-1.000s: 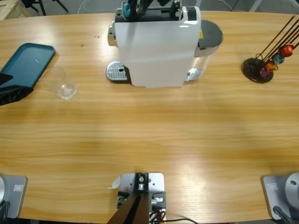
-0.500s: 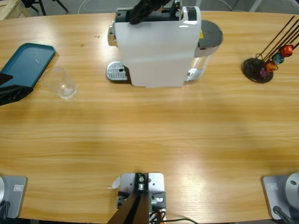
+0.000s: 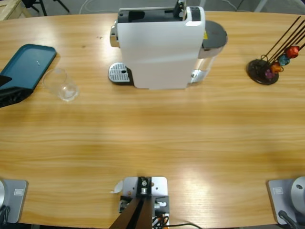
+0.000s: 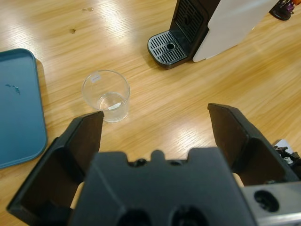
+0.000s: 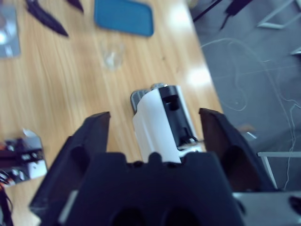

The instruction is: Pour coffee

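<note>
1. Compared with one second ago, the dark gripper seen over the top of the white, box-shaped coffee machine [image 3: 159,47] in the high view has left that view; half a second ago only a black part of it still lay over the machine's top slot. Everything standing on the table has kept its place.
2. Left gripper [image 4: 162,129]: jaws spread wide, holding nothing, hovering above the long wooden table [image 3: 152,138]; in the high view only its black tip [image 3: 13,95] shows at the left edge.
3. Right gripper [image 5: 155,129]: jaws wide apart and empty, high above the table, looking down on the coffee machine.
4. Small clear drinking glass [image 3: 62,85]: upright on the table, well left of the machine's perforated silver drip tray [image 3: 119,74] and just beside the teal rectangular tray [image 3: 28,64]. It stands ahead of the left gripper, apart from both jaws.
5. Coffee: no tan liquid can be made out in the glass; its base looks clear.
6. Dark wire capsule stand [image 3: 264,69] with small coloured capsules [image 3: 281,62]: near the table's right end, well apart from the machine.
</note>
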`<state>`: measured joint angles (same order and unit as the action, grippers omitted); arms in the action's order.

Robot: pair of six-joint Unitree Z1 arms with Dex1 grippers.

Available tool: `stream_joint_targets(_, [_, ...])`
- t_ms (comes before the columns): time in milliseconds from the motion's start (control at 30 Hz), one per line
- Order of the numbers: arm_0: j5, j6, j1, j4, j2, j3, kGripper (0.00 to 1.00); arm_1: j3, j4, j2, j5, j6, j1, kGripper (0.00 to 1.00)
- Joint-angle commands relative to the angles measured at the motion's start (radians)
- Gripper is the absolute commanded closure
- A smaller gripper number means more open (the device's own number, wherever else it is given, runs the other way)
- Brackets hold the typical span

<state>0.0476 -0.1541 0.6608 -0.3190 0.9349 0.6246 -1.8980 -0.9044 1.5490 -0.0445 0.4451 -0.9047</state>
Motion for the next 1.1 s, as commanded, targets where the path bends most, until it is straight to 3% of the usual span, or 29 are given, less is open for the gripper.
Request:
stream_joint_targets(33, [-0.015,0.016,0.005,0.047,-0.037,-0.056,0.041,0.390,0.418,-0.280,0.123,-0.276,0.042,1.000])
stream_joint_targets(100, [-0.015,0.017,0.005,0.062,-0.032,-0.063,0.042,0.470,0.487,-0.282,0.114,-0.396,0.075,1.000])
stream_joint_targets(200, [-0.006,0.020,0.005,0.096,-0.039,-0.082,0.037,0.511,0.481,-0.246,0.064,-0.389,0.098,1.000])
stream_joint_targets(367, [-0.015,0.024,0.005,0.031,-0.041,-0.040,0.045,0.606,0.571,-0.172,0.263,-0.439,0.098,1.000])
stream_joint_targets(433, [-0.003,0.024,0.005,0.028,-0.042,-0.039,0.045,0.604,0.594,-0.125,0.301,-0.431,0.098,1.000])
stream_joint_targets(700, [0.011,0.027,0.005,0.026,-0.063,-0.042,0.059,0.511,0.666,0.111,0.345,-0.359,0.098,1.000])
stream_joint_targets(1100, [0.011,0.027,0.005,0.026,-0.054,-0.043,0.064,0.417,0.624,0.156,0.399,-0.305,0.060,1.000])
